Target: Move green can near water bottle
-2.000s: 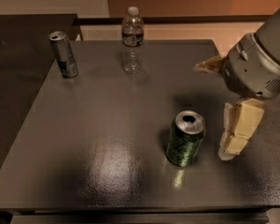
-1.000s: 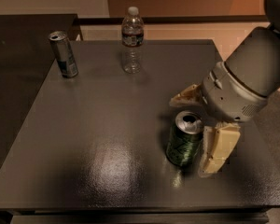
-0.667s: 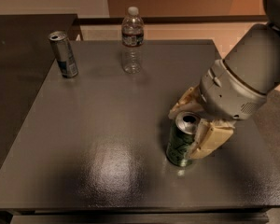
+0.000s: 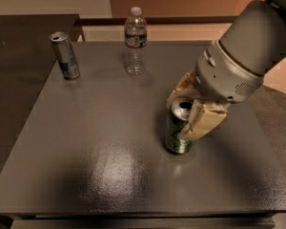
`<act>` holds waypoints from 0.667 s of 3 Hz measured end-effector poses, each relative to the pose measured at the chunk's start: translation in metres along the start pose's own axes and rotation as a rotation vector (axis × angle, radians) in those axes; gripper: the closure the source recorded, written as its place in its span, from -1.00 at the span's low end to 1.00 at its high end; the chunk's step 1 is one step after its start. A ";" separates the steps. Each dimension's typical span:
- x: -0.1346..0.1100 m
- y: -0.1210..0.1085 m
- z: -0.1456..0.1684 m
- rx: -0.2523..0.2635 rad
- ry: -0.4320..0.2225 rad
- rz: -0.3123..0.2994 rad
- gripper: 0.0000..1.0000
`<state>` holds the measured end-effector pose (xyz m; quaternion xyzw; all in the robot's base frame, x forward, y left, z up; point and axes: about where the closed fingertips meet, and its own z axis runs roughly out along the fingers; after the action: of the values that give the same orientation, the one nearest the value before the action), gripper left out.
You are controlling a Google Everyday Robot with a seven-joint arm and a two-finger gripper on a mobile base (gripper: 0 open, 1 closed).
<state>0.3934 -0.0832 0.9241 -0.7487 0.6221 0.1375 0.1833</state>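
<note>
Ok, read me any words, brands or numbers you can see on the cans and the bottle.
No text can be read.
green can: dark markings, too blurred to read.
water bottle: dark label band, no legible words.
silver-and-blue can: nothing readable.
hand, at the green can's top: no lettering visible.

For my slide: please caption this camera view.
Robot hand at the green can on the table, water bottle standing apart behind.

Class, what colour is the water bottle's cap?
Water bottle cap: white, camera view; the gripper is at the green can.
</note>
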 end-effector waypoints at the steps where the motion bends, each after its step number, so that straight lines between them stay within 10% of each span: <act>1: -0.012 -0.039 -0.004 0.051 0.017 0.060 1.00; 2: -0.018 -0.080 -0.001 0.080 0.036 0.155 1.00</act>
<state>0.4685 -0.0547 0.9409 -0.6926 0.6865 0.1128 0.1904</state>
